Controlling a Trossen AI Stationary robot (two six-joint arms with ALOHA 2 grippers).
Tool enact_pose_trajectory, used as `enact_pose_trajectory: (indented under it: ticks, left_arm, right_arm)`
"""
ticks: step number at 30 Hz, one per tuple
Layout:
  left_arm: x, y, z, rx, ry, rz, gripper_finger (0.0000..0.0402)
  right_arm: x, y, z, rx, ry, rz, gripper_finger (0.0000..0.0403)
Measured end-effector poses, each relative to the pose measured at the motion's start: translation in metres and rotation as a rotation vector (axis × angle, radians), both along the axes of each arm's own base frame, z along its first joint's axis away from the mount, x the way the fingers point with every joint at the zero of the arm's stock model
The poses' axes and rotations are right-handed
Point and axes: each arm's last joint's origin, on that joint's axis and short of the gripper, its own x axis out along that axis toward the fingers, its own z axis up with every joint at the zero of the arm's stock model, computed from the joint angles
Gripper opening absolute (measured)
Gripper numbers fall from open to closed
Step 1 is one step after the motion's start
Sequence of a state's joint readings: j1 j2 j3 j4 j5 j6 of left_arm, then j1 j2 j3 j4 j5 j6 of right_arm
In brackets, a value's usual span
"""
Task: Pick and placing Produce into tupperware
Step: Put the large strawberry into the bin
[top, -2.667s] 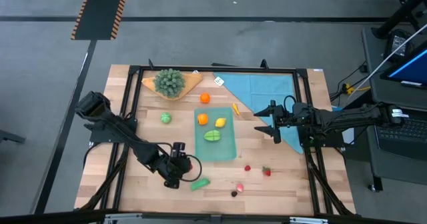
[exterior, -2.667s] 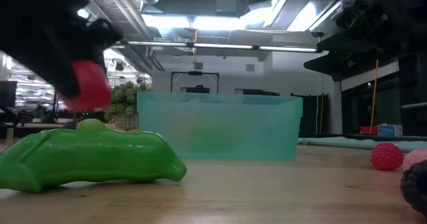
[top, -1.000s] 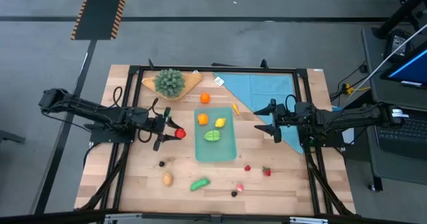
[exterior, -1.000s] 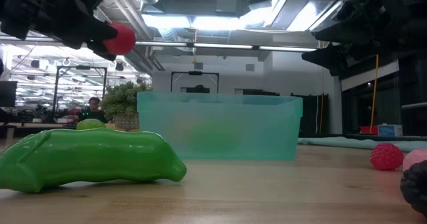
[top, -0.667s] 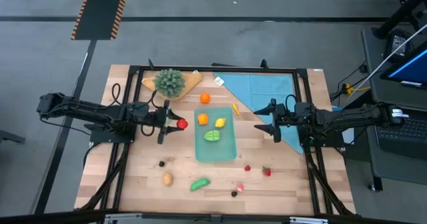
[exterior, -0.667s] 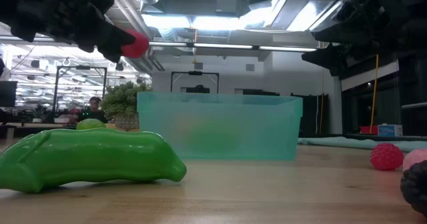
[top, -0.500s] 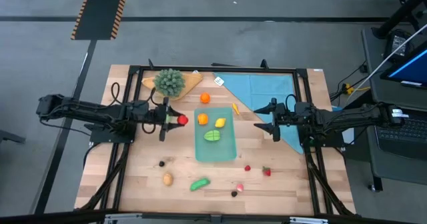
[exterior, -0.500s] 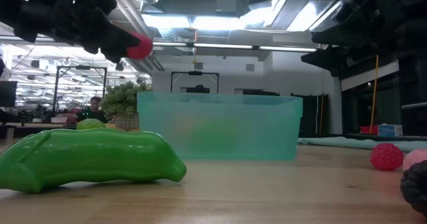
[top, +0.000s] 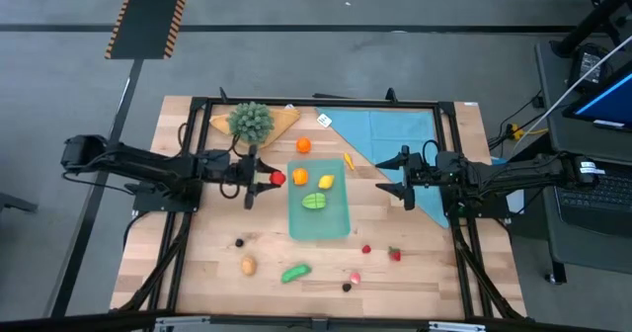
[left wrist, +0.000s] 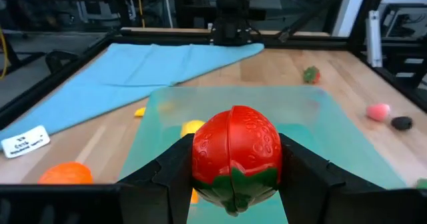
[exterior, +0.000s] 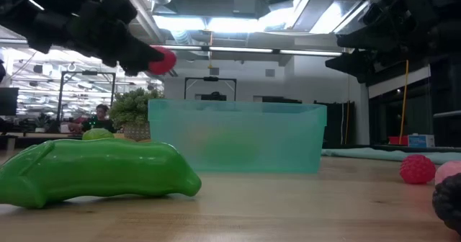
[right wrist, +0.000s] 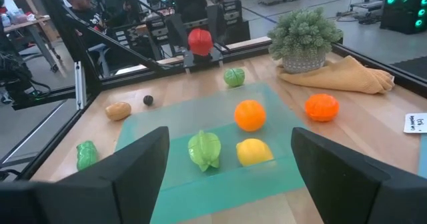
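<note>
Three toy pieces lie inside the teal tupperware (top: pixel 319 203): an orange fruit (top: pixel 299 176), a lemon (top: pixel 326 182) and a green star-shaped piece (top: pixel 314 203). The left tool (top: pixel 265 179) pinches a red strawberry (top: pixel 277 178) in the air just outside the container's left rim (near its far corner). The right tool (top: pixel 399 178) hangs with fingers spread wide and empty, over the blue cloth (top: pixel 385 134) off the right rim. Bare table (top: pixel 197 263) lies between the tupperware and the near-edge pieces: a pea pod (top: pixel 295 272), a brown potato (top: pixel 248 265).

grey floor (top: pixel 326 1) (striped tape (top: pixel 148 16)), ceiling lights (exterior: pixel 216 22)
</note>
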State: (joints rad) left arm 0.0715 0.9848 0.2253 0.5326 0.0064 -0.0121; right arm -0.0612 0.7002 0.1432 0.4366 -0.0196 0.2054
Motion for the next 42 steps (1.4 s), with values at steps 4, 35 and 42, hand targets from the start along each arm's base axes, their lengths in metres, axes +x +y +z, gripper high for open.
enact_pose_trajectory:
  ticks: [4, 35, 42]
  left_arm:
    - [0.011, 0.007, -0.002, 0.015, -0.001, 0.031, 0.0168]
    - [0.089, 0.029, 0.042, 0.02, 0.344, -0.085, 0.0169]
    - [0.09, 0.024, 0.06, 0.013, 0.478, -0.116, 0.0169]
  right_arm:
    - [0.0, 0.0, 0.0, 0.0, 0.0, 0.0, 0.0316]
    - [0.0, 0.0, -0.001, -0.025, 0.016, 0.004, 0.0316]
    - [0.0, 0.0, -0.001, -0.024, 0.017, 0.004, 0.0316]
